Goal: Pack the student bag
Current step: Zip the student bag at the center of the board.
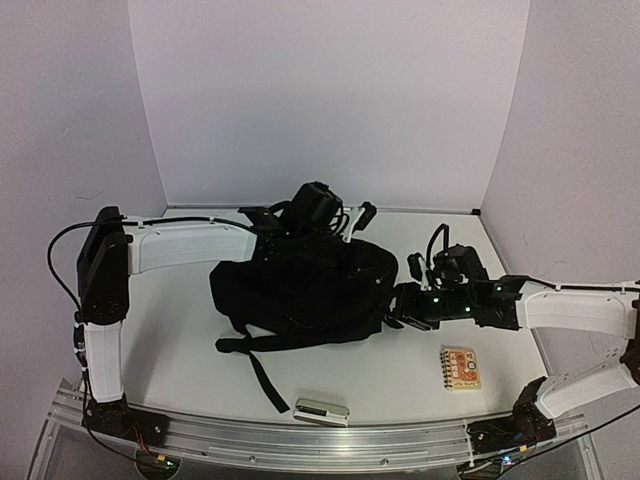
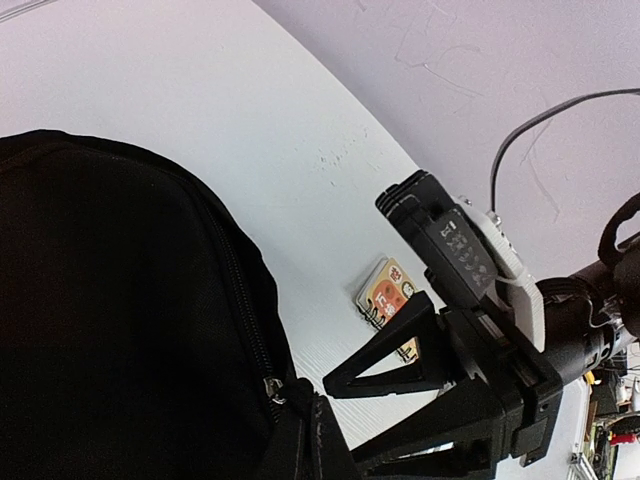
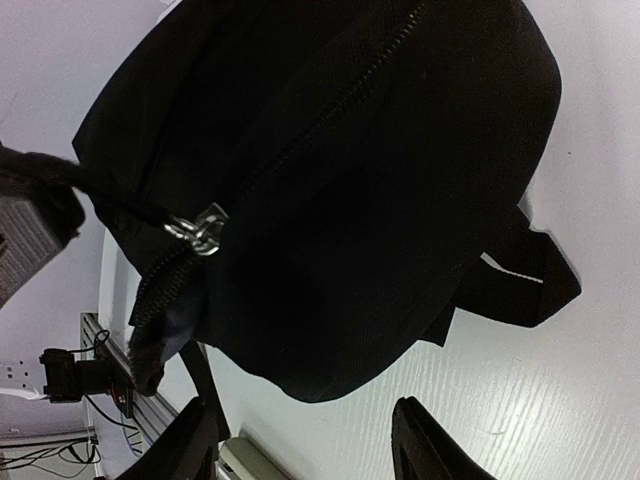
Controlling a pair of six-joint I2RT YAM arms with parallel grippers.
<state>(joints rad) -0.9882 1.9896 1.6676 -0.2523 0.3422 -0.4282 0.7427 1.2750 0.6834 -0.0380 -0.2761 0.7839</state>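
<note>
Top external, soft black student bag [image 1: 300,290] (slumped, matte)

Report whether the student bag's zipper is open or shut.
Partly open: on the student bag, teeth meet above the zipper pull and gape below it, showing lining.

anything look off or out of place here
Nothing spilled or damaged. The student bag lies slumped in the middle of the table, one strap trailing toward the near edge. A small notepad and a grey case lie outside it near that edge, not yet packed.
</note>
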